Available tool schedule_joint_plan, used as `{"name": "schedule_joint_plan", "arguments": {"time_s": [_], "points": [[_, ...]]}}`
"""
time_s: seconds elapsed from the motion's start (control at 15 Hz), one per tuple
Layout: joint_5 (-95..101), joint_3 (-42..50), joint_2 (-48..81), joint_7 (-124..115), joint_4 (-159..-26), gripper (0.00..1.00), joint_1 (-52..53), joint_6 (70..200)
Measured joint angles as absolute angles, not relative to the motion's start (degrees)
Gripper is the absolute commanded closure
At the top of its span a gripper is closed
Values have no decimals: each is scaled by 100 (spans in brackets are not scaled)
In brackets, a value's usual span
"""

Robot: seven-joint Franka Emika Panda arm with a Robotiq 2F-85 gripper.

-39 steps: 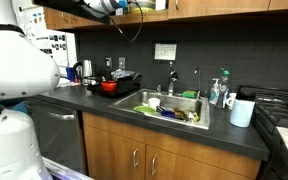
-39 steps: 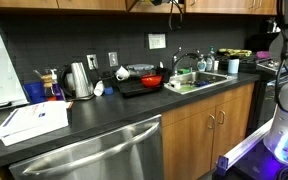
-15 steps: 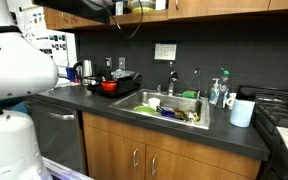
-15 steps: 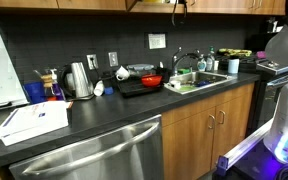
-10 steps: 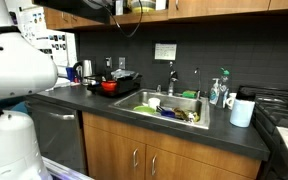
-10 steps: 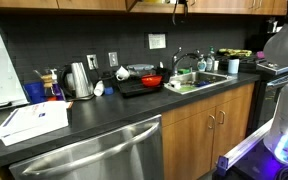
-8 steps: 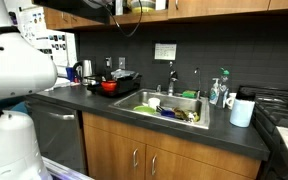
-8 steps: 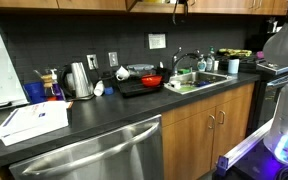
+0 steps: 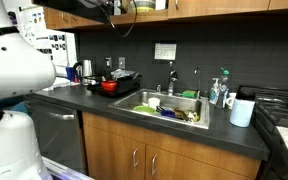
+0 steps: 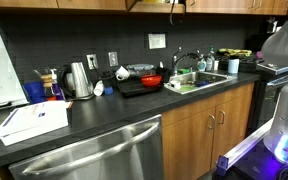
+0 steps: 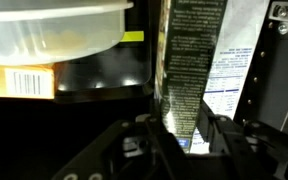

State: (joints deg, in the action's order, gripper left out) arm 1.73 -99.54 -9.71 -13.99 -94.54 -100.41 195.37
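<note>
In the wrist view my gripper [image 11: 179, 135] is inside an upper cabinet. Its two fingers press on either side of a tall dark packet [image 11: 189, 60] with fine white print, which stands upright on the shelf. A white printed label or second packet [image 11: 229, 75] stands right behind it. A clear plastic tub [image 11: 54, 30] sits to the left on an orange box with a barcode [image 11: 24, 82]. In both exterior views only the arm's end shows at the cabinet's underside [image 9: 117, 8] [image 10: 176, 3]; the fingers are hidden there.
Below lie a dark counter [image 9: 104, 105], a sink [image 9: 169, 108] with dishes, a red bowl in a black dish rack, a white roll [image 9: 242, 111], a kettle [image 10: 79, 80] and a white box [image 10: 34, 121]. The cabinet wall [image 11: 284, 70] stands close on the right.
The arm's end at the cabinet has shifted slightly further in. The robot's white body has clearly moved.
</note>
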Motion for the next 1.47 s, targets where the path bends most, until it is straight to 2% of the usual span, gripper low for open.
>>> {"name": "schedule_joint_plan", "arguments": {"time_s": [0.6,1.07,1.47], "points": [[157,-9376,-947,-1397,-9508,88,-9450,19531],[40,-8248,-944,-1401,-9513,88,-8358,19475],[-11,-7049,-933,-1401,-9539,88,-6994,19062]]}}
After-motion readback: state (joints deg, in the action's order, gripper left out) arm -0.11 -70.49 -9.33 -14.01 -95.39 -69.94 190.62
